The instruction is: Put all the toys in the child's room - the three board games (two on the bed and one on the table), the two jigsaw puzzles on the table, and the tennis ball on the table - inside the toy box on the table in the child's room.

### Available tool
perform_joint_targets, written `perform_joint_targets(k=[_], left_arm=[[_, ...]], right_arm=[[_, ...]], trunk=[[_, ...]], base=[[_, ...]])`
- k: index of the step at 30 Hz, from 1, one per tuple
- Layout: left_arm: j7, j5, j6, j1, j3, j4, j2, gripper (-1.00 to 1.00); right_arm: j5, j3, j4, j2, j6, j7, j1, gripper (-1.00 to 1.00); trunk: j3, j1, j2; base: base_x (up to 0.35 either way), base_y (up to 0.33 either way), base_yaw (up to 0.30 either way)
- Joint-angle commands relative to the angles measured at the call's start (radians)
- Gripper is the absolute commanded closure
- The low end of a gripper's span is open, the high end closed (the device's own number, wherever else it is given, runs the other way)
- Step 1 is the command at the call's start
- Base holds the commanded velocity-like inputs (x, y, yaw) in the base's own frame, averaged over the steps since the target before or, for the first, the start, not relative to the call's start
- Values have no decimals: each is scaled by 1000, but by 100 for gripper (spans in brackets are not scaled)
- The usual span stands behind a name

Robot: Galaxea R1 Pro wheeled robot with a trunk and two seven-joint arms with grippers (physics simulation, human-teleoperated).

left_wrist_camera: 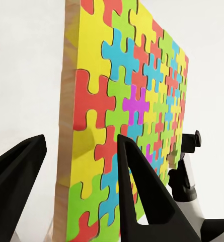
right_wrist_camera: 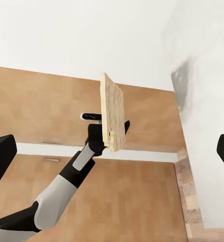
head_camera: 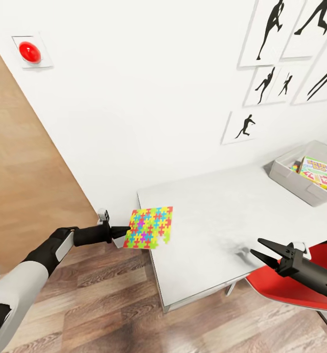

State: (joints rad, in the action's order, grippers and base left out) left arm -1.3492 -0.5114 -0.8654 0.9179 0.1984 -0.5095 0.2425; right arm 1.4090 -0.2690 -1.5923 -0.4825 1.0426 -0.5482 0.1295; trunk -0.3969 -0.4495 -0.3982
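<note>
My left gripper (head_camera: 126,233) is shut on a colourful jigsaw puzzle (head_camera: 149,227), holding it by one edge in the air at the left edge of the white table (head_camera: 217,215). In the left wrist view the puzzle (left_wrist_camera: 127,116) stands between the two black fingers (left_wrist_camera: 142,186). The right wrist view shows its wooden underside (right_wrist_camera: 113,113). My right gripper (head_camera: 255,246) is open and holds nothing, hovering over the table's front right part. The grey toy box (head_camera: 300,190) sits at the table's far right with board games (head_camera: 316,169) inside. The tennis ball is out of view.
A red chair (head_camera: 281,289) stands under my right arm at the table's front right. A wooden panel (head_camera: 21,171) covers the wall at left, with a red button (head_camera: 30,51) above it. Silhouette posters (head_camera: 271,83) hang on the white wall behind the table.
</note>
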Motion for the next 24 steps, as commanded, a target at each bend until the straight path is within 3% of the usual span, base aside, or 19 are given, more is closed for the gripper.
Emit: perform_joint_targets(k=[1,24], left_arm=[[-2,-6,-9,1,6,0,1,100],[-2,-4,-9,1,6,0,2,100]], right_arm=[[-7,-1,0,1,4,-7,1,-100],[-5,1,0,4,4,17,1,-100]], trunk=[[-2,-1,-2],[22,-1,-2]], base=[[0,0,0],[0,0,-40]])
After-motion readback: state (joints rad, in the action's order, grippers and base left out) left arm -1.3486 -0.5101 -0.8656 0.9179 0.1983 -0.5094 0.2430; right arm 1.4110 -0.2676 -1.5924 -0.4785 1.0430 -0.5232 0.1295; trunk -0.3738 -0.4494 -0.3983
